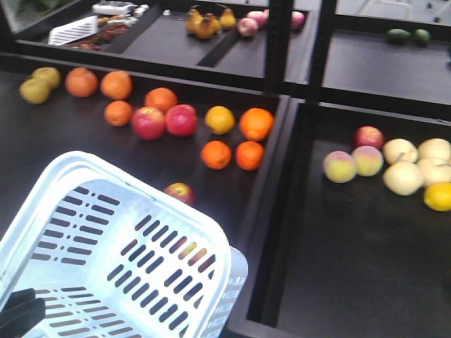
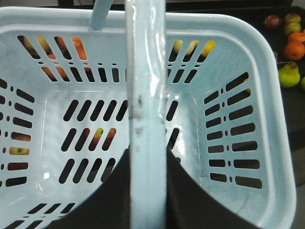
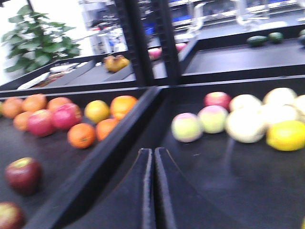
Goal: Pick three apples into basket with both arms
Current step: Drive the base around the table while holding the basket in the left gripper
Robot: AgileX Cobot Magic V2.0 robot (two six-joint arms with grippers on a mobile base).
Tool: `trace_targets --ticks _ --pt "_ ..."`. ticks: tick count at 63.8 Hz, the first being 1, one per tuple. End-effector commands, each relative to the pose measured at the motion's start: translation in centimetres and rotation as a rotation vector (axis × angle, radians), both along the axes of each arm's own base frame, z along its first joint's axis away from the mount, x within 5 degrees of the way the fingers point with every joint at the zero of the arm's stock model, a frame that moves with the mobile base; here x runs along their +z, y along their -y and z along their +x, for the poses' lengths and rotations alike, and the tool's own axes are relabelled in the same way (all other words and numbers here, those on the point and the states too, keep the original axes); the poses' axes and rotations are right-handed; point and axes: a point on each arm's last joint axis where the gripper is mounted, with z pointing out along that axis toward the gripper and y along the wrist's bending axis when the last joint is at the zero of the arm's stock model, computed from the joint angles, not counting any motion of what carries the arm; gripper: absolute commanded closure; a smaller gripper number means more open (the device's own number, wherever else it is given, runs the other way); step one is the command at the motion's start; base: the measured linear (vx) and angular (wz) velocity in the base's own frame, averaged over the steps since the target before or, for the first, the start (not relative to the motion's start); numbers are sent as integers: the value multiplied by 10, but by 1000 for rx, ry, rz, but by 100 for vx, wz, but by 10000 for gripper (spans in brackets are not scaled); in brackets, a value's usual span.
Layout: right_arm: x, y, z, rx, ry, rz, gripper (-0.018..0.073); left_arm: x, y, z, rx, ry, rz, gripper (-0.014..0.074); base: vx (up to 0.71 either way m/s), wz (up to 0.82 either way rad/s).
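**Left on the basket handle, right shut on nothing**

My left gripper (image 2: 147, 151) was clamped on the handle (image 2: 145, 71) of the basket (image 2: 271, 95). One black finger (image 2: 107, 195) lay against each side of the pale bar, which ran straight up the middle of my left wrist view. That wrist looked down into the slotted bottom. In the front view the basket hung tilted at the lower left, over the black shelf (image 1: 63, 130).

My right gripper (image 3: 153, 151) had its two fingers pressed flat together, pinching nothing. It was stretched low and forward over the right-hand bin, to the right of the raised divider (image 3: 109, 143), touching no fruit.

One dark red apple (image 1: 180, 191) lay on the shelf just behind the basket's far rim, outside it. My right wrist view showed a second dark red apple (image 3: 7, 214) near it, at the frame's lower left corner. Both had dull maroon skin with a yellowish patch on top. Beyond them sat oranges (image 1: 232, 153) and two pinkish-red apples (image 1: 163, 121).
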Motion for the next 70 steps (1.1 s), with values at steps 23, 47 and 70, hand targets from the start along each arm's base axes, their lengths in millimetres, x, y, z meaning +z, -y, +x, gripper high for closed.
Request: trace_targets --ticks 23,47,70 --pt "4 0 0 1 79 -13 568 18 -1 4 51 77 -90 604 -14 54" --pt "4 0 0 1 79 -13 568 18 -1 4 51 77 -90 604 -16 57" --pt "4 0 0 1 79 -13 568 18 -1 4 51 77 -90 604 -17 62"
